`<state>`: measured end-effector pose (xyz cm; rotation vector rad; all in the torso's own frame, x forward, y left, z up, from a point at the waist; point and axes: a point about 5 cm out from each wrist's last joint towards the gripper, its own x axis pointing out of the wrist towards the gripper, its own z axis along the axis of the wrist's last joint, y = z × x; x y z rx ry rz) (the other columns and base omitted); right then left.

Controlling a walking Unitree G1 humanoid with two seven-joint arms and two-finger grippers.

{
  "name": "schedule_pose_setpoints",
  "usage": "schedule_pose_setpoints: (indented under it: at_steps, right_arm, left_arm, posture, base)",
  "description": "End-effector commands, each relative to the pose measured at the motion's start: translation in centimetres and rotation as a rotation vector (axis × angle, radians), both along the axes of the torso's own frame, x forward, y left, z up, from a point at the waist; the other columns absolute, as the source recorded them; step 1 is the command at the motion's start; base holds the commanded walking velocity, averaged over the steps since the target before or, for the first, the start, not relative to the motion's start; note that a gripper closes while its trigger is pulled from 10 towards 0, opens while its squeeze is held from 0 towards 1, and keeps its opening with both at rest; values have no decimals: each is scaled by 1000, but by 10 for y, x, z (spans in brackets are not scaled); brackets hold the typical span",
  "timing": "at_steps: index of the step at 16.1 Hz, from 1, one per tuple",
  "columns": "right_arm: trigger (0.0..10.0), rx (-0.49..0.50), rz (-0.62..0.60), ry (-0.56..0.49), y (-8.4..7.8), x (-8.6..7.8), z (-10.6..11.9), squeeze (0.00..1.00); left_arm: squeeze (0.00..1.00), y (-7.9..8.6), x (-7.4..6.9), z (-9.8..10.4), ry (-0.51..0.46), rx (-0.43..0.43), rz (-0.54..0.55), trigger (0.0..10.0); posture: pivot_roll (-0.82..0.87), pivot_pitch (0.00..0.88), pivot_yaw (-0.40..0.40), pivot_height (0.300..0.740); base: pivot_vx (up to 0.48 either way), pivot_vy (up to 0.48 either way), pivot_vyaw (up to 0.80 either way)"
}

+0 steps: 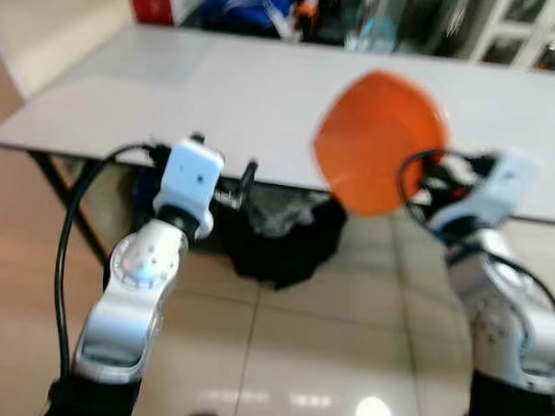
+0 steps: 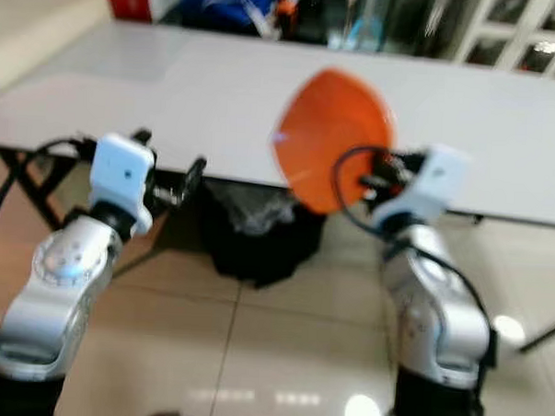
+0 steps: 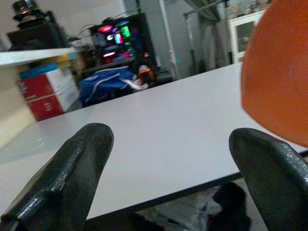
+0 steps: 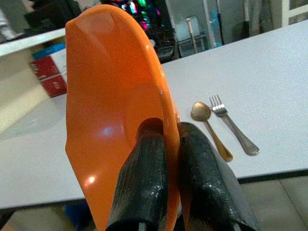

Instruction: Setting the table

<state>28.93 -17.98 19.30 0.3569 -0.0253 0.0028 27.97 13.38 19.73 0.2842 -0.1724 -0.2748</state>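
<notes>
White table (image 4: 269,62); spoon (image 4: 208,126), fork (image 4: 232,126) side by side.

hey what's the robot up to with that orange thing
The robot stands at a long white table, setting it. Its right tool is shut on the rim of an orange plastic plate, holding it on edge above the table's near side. A brass-coloured spoon and a silver fork already lie side by side on the tabletop. The left tool is open and holds nothing, near the table's edge.

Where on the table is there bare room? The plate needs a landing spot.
The white table lies bare ahead of the left gripper. The right gripper holds the orange plate; the spoon and fork crowd the top beside it.
</notes>
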Motion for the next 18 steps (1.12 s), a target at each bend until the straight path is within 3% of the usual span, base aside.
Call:
schedule_pose_setpoints:
  at_steps: [1,9,13,18]
  right_arm:
    - [10000,12,22,-48,7,3,10,0]
    - [10000,60,-20,-43,1,6,11,0]
    - [10000,59,-30,-34,-1,7,11,0]
    - [10000,122,-25,-25,0,7,8,0]
  left_arm:
    - [0,2,1,1,8,2,6,10000]
    - [0,-4,0,0,34,-23,-24,10000]
    - [0,-7,3,-3,89,-109,-23,10000]
    - [0,9,6,-10,116,-102,54,10000]
  posture:
    - [52,44,-38,740]
    - [45,62,-34,740]
    - [45,66,-33,740]
    - [44,66,-31,740]
  base:
    - [382,0,0]
    - [364,0,-96]
    - [376,0,-200]
    - [376,0,0]
